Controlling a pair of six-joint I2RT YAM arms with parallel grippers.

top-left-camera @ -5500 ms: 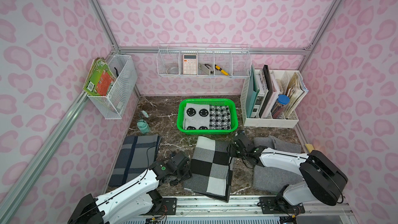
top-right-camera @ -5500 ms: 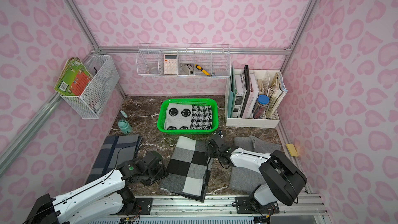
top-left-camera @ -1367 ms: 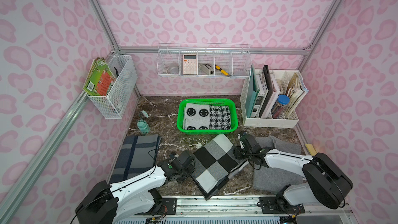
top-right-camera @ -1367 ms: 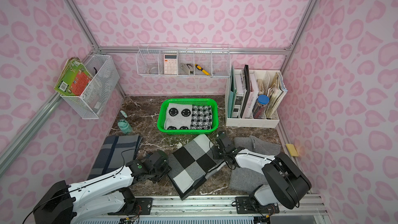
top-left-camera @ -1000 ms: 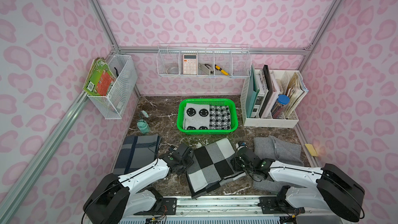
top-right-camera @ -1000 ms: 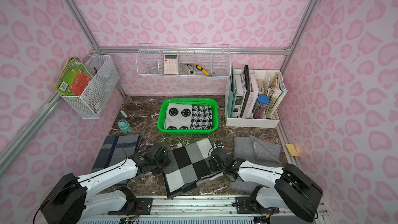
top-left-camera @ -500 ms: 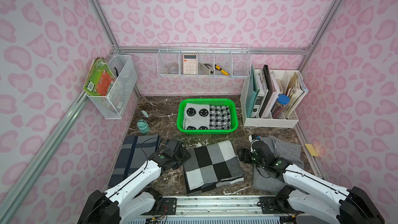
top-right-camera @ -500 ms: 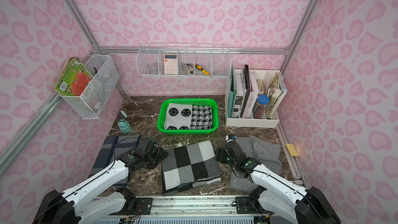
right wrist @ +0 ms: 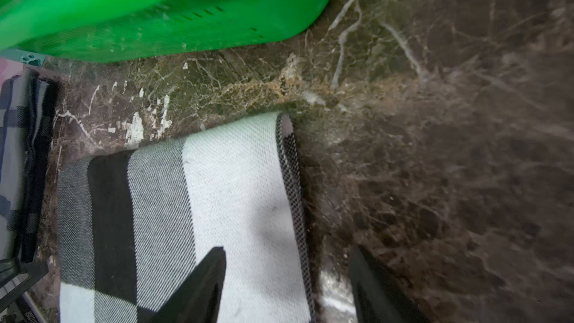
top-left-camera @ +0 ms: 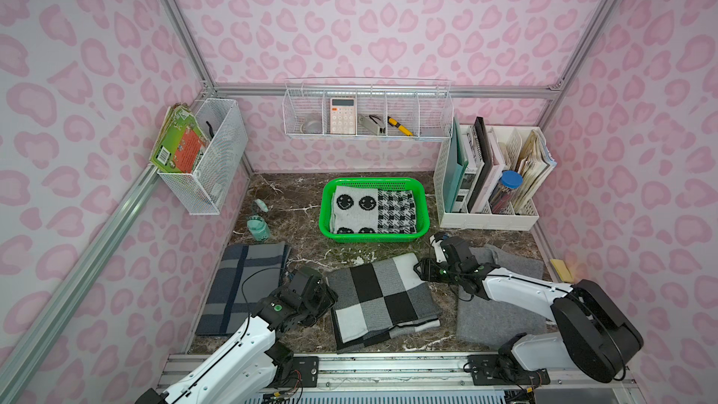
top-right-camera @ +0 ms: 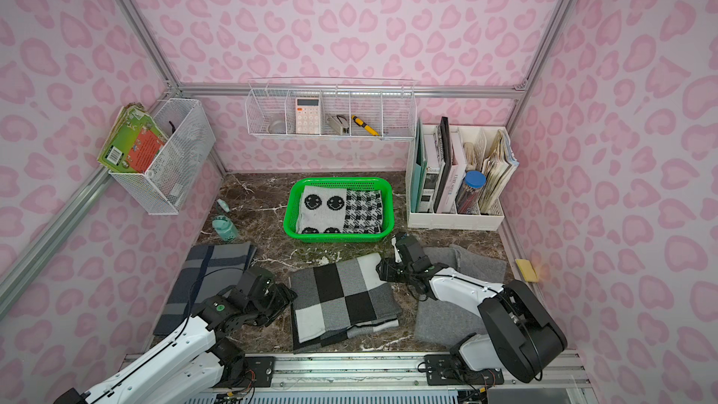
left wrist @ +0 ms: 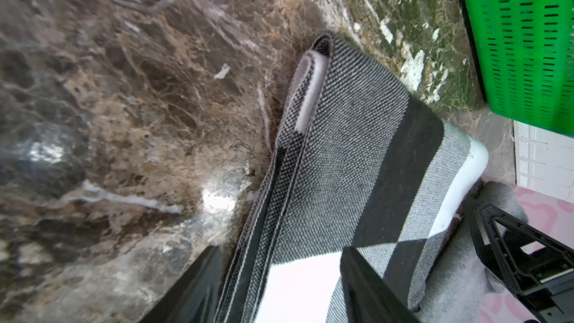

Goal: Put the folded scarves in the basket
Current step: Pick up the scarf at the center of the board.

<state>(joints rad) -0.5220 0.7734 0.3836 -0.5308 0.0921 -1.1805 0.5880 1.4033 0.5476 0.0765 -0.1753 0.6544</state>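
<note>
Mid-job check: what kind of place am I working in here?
Probably a mock desk or home-office corner built as a robot cell: a marble-look tabletop, a white file organiser of books and folders, and a wall-hung wire basket holding a calculator, between pink-patterned walls.

On the brown marble tabletop (top-left-camera: 295, 204), a navy plaid cloth (top-left-camera: 243, 285) lies left, a grey cloth (top-left-camera: 497, 316) right, a teal bottle (top-left-camera: 259, 228) and white file organizer (top-left-camera: 489, 221) stand behind, and 1 wall-mounted wire rack (top-left-camera: 368, 134) holds a calculator (top-left-camera: 342, 115).

Bright even light, soft shadows, top views bowed at edges, wrist views partly blurred, glare on tabletop (left wrist: 217, 201)
</note>
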